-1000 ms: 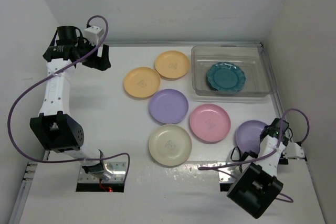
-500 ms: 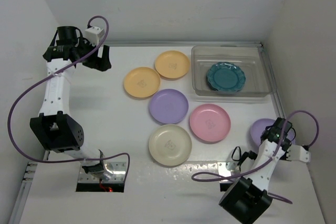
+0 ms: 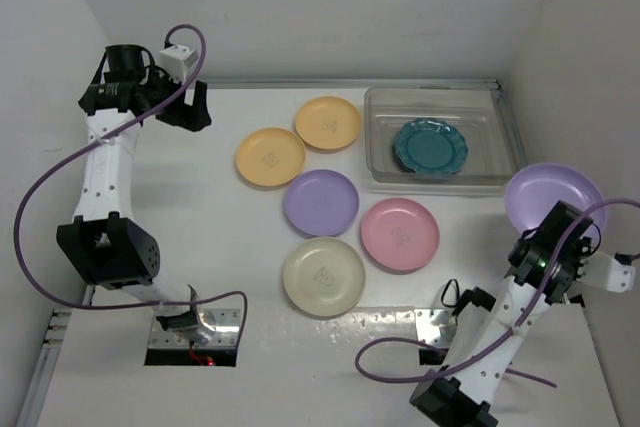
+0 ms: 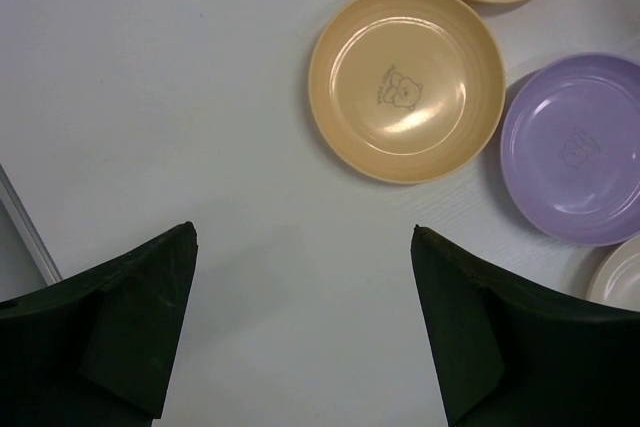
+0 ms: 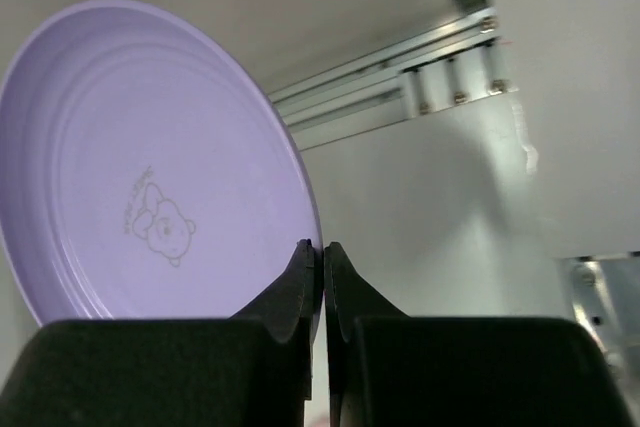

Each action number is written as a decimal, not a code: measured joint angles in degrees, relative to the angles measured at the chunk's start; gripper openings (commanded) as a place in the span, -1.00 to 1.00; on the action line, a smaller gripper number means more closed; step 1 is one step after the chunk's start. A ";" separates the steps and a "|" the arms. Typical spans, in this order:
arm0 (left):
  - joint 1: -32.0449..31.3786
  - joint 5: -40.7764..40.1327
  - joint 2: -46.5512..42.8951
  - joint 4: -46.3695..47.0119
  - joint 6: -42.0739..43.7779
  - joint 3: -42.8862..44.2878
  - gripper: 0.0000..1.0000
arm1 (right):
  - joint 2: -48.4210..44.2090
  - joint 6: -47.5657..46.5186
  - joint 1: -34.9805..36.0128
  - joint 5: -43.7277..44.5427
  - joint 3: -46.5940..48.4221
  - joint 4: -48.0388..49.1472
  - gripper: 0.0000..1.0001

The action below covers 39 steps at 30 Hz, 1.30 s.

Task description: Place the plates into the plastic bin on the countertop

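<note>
My right gripper (image 3: 541, 234) is shut on the rim of a lilac plate (image 3: 555, 195) and holds it tilted in the air at the right, near the front corner of the clear plastic bin (image 3: 376, 169). The right wrist view shows the plate (image 5: 140, 167) on edge, pinched by the gripper (image 5: 322, 245). A dark teal plate (image 3: 430, 146) lies in the bin. On the countertop (image 3: 200, 217) lie two yellow-orange plates (image 3: 270, 157) (image 3: 328, 123), a lilac one (image 3: 320, 202), a pink one (image 3: 400, 234) and a cream one (image 3: 323, 275). My left gripper (image 3: 186, 107) (image 4: 303, 230) hangs open, left of the yellow-orange plate (image 4: 405, 82).
White walls close in the countertop at the left, back and right. Metal mounting plates (image 3: 195, 332) (image 3: 440, 322) sit at the front edge by the arm bases. A purple cable (image 3: 400, 357) loops by the right base. An aluminium rail (image 5: 400, 87) runs along the wall.
My right gripper closed on the lilac plate at the front right and lifted it up and back, tilting it. The left arm has hardly moved.
</note>
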 measured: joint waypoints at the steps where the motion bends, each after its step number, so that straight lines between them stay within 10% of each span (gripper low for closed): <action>1: 0.00 0.07 0.02 -0.02 0.00 0.02 0.77 | 0.24 -0.15 0.15 -1.33 1.07 0.61 -1.00; 8: 0.61 0.33 1.66 -0.02 -0.02 0.13 0.77 | 8.00 -1.57 4.04 -15.74 2.32 11.93 -1.00; 17: 0.96 -0.83 3.10 -0.09 -0.13 0.13 0.77 | 41.18 -10.82 31.39 -16.04 11.15 28.35 -1.00; 34: 1.33 -6.21 6.93 -0.39 -0.22 -1.14 0.77 | 69.61 -20.11 32.81 -11.74 22.60 38.21 -1.00; 39: 1.33 -6.23 7.19 -0.42 -0.22 -1.14 0.77 | 69.46 -19.78 32.57 -11.80 22.43 38.21 -0.28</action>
